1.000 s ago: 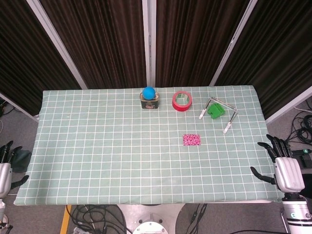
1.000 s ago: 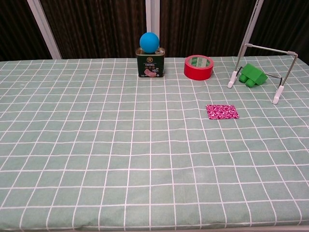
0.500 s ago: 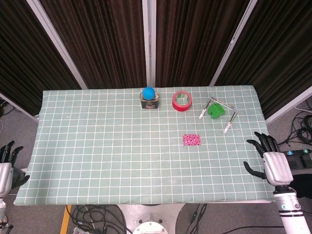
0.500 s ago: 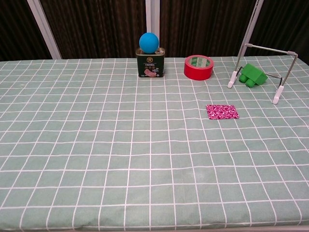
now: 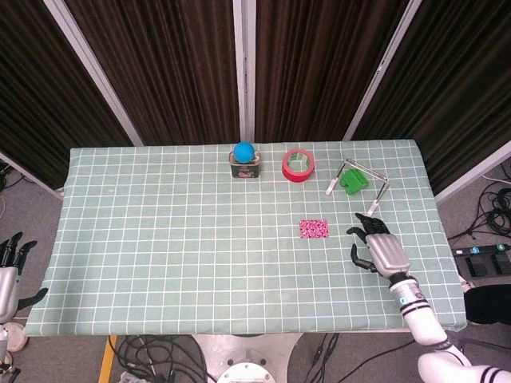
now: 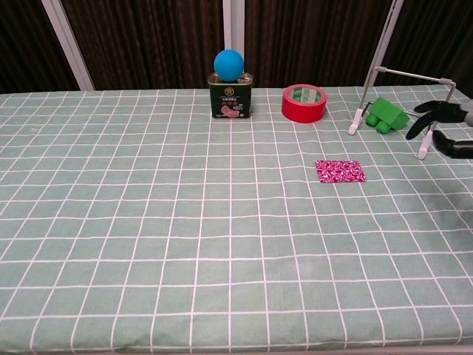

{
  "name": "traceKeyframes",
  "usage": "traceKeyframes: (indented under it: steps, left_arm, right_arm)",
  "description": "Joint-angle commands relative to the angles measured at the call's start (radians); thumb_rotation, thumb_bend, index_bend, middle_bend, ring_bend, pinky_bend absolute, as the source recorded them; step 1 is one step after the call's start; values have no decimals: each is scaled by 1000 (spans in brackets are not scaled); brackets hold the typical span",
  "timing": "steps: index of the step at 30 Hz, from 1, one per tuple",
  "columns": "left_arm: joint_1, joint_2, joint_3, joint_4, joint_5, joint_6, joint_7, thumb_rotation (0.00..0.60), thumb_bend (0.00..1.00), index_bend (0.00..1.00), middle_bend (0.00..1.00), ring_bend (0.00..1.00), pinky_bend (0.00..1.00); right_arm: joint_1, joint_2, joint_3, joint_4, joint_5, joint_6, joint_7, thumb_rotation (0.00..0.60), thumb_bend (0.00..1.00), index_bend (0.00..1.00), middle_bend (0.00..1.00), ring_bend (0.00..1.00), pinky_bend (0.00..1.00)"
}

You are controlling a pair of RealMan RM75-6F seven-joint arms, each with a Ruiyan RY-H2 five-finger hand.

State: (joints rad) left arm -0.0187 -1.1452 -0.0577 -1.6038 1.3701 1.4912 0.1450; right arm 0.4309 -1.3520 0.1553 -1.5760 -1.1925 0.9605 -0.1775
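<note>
My right hand (image 5: 382, 247) hovers over the table's right part with fingers spread and nothing in it; in the chest view its fingertips (image 6: 436, 122) show at the right edge. It is just right of a pink patterned patch (image 5: 314, 229) (image 6: 340, 171) and below a metal wire frame (image 5: 358, 185) (image 6: 403, 103) that stands over a green block (image 5: 350, 181) (image 6: 387, 115). My left hand (image 5: 8, 271) hangs beside the table's left front corner, fingers apart, empty.
A blue ball (image 5: 243, 152) (image 6: 228, 64) sits on a dark tin (image 5: 245, 167) (image 6: 230, 96) at the back centre. A red tape roll (image 5: 298, 165) (image 6: 304, 103) lies to its right. The checked green cloth (image 5: 176, 239) covers the table; cables lie on the floor.
My right hand has moved from beyond the table's right edge leftward onto the table, toward the wire frame and pink patch. The left hand has barely shifted.
</note>
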Motion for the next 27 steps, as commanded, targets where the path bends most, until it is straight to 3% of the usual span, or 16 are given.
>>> traceKeyframes:
  steps: [1, 15, 27]
  left_arm:
    - [1, -1, 1, 4, -1, 0, -4, 600, 80, 232, 162, 108, 147]
    - [3, -1, 4, 8, 1, -4, -12, 600, 80, 232, 162, 108, 147]
    - [4, 0, 5, 11, 0, -6, -18, 600, 80, 232, 162, 108, 147]
  right_arm:
    - [62, -73, 15, 83, 62, -71, -36, 153, 617, 267, 0, 0, 0]
    - [179, -252, 17, 349, 181, -201, -67, 147, 604, 273, 0, 0, 0]
    - [229, -324, 14, 461, 213, -241, -79, 149, 603, 274, 0, 0, 0]
